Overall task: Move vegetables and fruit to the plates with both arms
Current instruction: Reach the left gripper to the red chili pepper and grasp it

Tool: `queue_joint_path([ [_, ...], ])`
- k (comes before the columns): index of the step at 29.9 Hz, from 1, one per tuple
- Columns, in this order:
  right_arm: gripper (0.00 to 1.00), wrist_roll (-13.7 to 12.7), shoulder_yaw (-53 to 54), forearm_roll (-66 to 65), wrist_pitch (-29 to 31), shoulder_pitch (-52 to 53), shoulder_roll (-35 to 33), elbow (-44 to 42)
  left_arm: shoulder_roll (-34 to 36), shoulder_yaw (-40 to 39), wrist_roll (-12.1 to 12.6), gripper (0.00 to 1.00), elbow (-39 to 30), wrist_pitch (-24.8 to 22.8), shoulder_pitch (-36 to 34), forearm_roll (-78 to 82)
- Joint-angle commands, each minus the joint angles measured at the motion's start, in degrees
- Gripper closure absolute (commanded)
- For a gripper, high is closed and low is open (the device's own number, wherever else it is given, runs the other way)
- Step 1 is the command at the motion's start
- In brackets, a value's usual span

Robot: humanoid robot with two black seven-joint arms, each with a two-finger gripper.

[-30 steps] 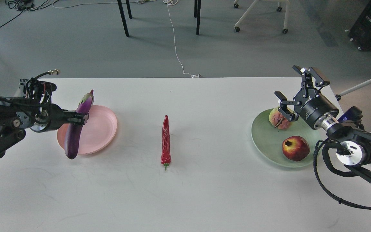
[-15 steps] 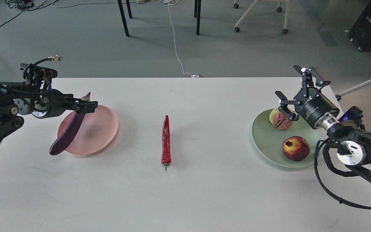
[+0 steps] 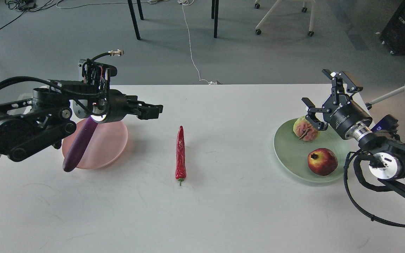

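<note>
The purple eggplant [image 3: 79, 147] is laid across the pink plate [image 3: 113, 144], with its low end past the rim. The left gripper [image 3: 153, 110] is held empty beyond the plate; whether it is open cannot be told. The red chili [image 3: 180, 154] is left on the table [image 3: 223, 211]. The right gripper [image 3: 323, 96] is spread open above the lumpy fruit [image 3: 304, 129] on the green plate [image 3: 288, 154], beside the red fruit [image 3: 322, 161].

Surface [image 3: 202, 218]: left plate [image 3: 116, 144] carries the eggplant [image 3: 79, 149], which lies across it with its near end overhanging the front-left rim; right plate [image 3: 288, 151] holds two fruits, the lumpy one [image 3: 303, 129] behind the crowned one [image 3: 322, 161]. Chili [image 3: 180, 153] lies between the plates, lengthwise front to back, stem toward the near edge. Left tool [image 3: 150, 110] sits beyond the left plate's right rim, right tool [image 3: 323, 95] just behind the lumpy fruit.
</note>
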Motion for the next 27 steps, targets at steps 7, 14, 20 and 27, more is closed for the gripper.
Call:
queue_joint_path([
  [7,0.02,0.0,0.0,0.1,0.0,-1.1,-0.7,0.0,-5.8,1.3,1.7,0.02,6.2,0.0,3.7,1.8],
  [14,0.02,0.0,0.0,0.0,0.0,-1.8,-0.6,-0.1,-8.2,1.1,2.0,0.02,6.3,0.0,6.7,1.3],
  [20,0.02,0.0,0.0,0.1,0.0,-1.8,-0.6,-0.1,-10.5,1.0,2.4,0.02,6.9,-0.1,6.7,1.0],
  [27,0.02,0.0,0.1,0.1,0.0,-1.8,-0.6,0.0,-11.8,1.3,2.6,0.02,8.5,-0.1,6.9,1.6],
])
